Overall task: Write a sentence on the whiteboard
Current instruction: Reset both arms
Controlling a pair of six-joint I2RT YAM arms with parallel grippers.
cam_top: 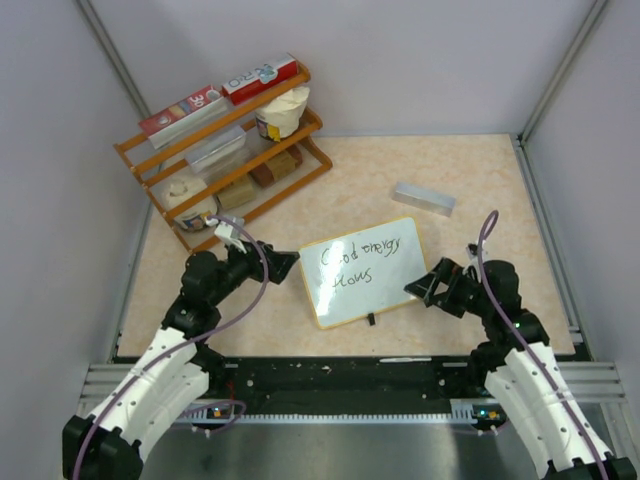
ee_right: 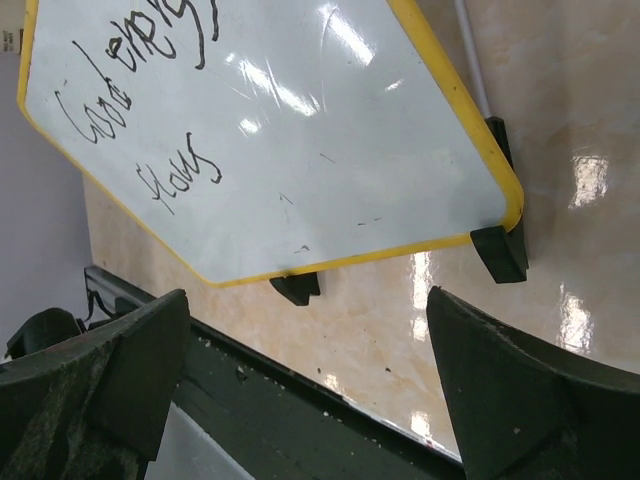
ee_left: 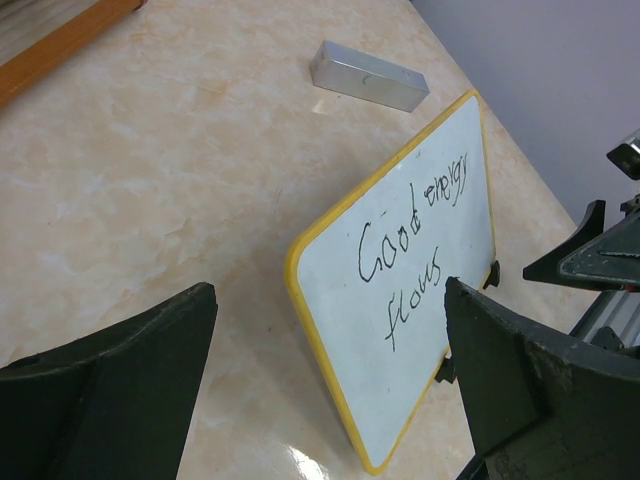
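This was a robot lab cell: plain pale walls (cam_top: pixel 430 60) and metal corner rails (cam_top: pixel 562 70) boxed in a beige table (cam_top: pixel 480 170), a left arm (cam_top: pixel 160 370) and a right arm (cam_top: pixel 530 375) stood bolted at its near edge, and a rack (cam_top: pixel 122 150) held groceries (cam_top: pixel 285 108).

whiteboard (ee_right: pixel 330 160): yellow frame, black feet (ee_right: pixel 498 252) on table (ee_right: pixel 560 120) | sentence (ee_right: pixel 130 100): two handwritten lines (first word "Good") | right gripper (ee_right: pixel 305 335): spread wide, empty

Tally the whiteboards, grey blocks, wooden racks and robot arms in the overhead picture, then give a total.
Whiteboards: 1
Grey blocks: 1
Wooden racks: 1
Robot arms: 2
Total: 5
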